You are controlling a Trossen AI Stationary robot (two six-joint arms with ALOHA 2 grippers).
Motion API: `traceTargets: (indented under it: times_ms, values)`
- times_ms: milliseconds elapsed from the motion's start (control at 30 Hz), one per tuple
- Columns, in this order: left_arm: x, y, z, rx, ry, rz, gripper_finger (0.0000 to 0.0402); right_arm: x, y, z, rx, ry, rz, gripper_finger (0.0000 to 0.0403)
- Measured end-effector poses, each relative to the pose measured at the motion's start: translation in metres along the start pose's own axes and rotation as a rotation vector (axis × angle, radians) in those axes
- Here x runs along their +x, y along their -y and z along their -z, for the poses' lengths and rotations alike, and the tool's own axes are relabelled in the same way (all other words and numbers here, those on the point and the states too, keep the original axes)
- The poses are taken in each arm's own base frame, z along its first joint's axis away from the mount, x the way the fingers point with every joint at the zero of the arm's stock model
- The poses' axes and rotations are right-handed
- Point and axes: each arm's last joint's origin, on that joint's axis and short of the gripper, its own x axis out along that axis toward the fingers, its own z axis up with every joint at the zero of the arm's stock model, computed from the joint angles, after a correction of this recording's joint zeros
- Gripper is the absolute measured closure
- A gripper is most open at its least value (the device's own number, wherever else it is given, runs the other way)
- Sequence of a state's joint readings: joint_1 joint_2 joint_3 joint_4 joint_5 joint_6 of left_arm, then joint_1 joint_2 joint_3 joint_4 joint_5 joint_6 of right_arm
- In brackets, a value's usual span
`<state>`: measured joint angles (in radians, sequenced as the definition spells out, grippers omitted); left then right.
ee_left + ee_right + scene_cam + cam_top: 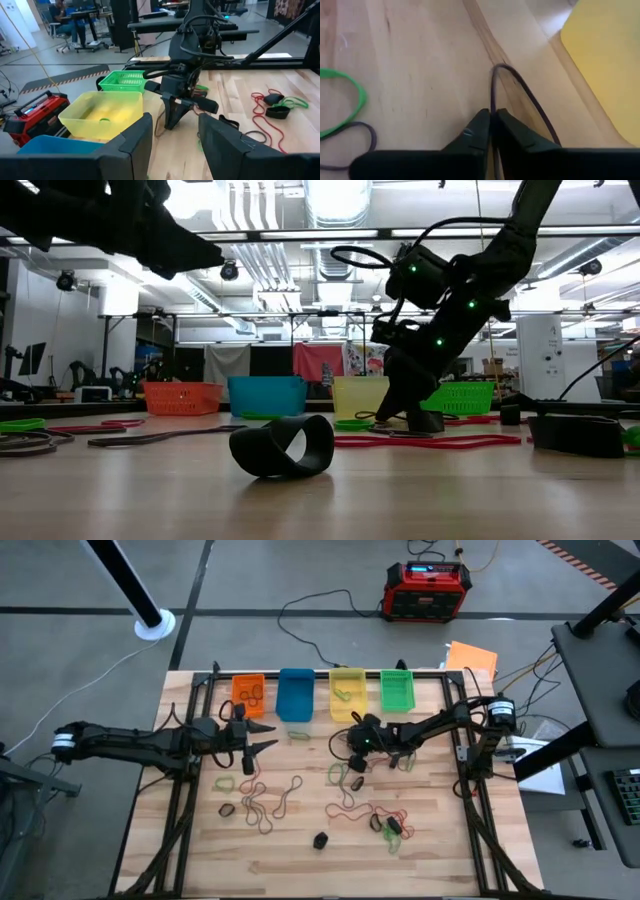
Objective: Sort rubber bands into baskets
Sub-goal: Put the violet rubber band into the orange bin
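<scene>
Most of the bands (262, 802) still lie loose across the middle and lower desk (440, 840) in the high view; only a few sit in the orange basket (248, 690) and the yellow basket (347, 692), and the blue basket (295, 695) and green basket (396, 689) look bare. My right gripper (492, 120) is pinched shut on a dark band (520, 95) just below the yellow basket, frame centre. My left gripper (268, 736) hovers part open and empty below the orange basket. I judge the short lift to the baskets clear; the desk's edges are far off.
</scene>
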<state>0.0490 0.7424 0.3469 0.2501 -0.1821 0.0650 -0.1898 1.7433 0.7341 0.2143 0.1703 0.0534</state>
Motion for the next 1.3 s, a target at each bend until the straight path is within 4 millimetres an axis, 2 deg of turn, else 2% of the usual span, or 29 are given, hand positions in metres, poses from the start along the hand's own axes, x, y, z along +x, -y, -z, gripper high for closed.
traceTargets:
  times_ms: [133, 333, 533, 733, 1033, 1300]
  values:
    - [0.001, 0.001, 0.006, -0.027, 0.02, 0.006, 0.0257, -0.008, -0.001, -0.009, -0.006, 0.062, -0.054, 0.0392]
    - [0.004, 0.002, 0.009, -0.05, 0.011, 0.012, 0.0257, -0.039, -0.008, -0.032, -0.042, 0.215, -0.113, 0.0394]
    - [0.011, 0.003, 0.004, -0.073, 0.089, 0.01, 0.0257, -0.069, -0.018, -0.053, -0.088, 0.402, -0.202, 0.0394]
    - [0.022, 0.005, 0.003, -0.082, 0.14, 0.014, 0.0253, -0.086, -0.029, -0.067, -0.121, 0.577, -0.282, 0.0394]
    - [0.044, 0.013, 0.013, -0.122, 0.16, 0.117, 0.0203, -0.087, -0.047, -0.085, -0.165, 0.669, -0.323, 0.0394]
    - [0.062, 0.018, 0.024, -0.13, 0.2, 0.152, 0.0171, -0.078, -0.056, -0.103, -0.216, 0.692, -0.313, 0.0394]
